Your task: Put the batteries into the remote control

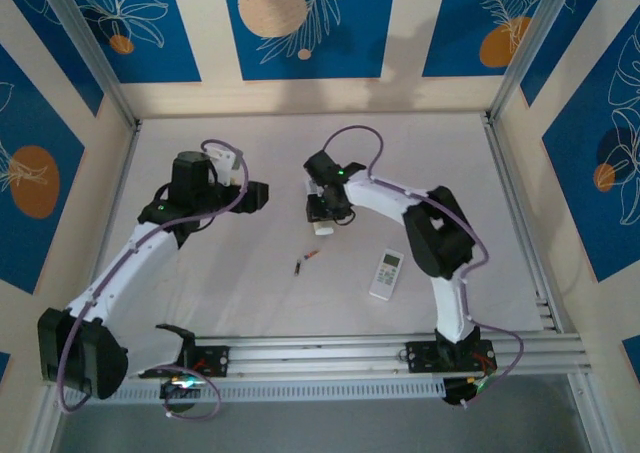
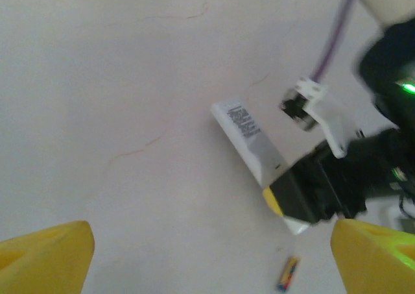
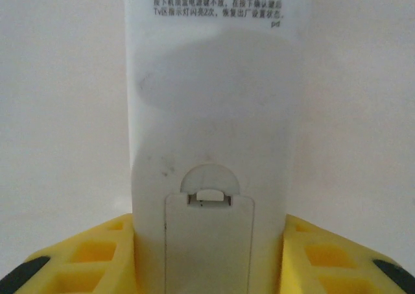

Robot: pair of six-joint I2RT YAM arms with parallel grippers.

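While its back was turned up, remote: pinched by right fingers.
Left fingers: held spread.
Battery: seen lying on table.

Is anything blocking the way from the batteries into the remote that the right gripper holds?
Yes: the battery cover on the back of the remote is shut. The right gripper clamps that remote; the batteries lie on the table.
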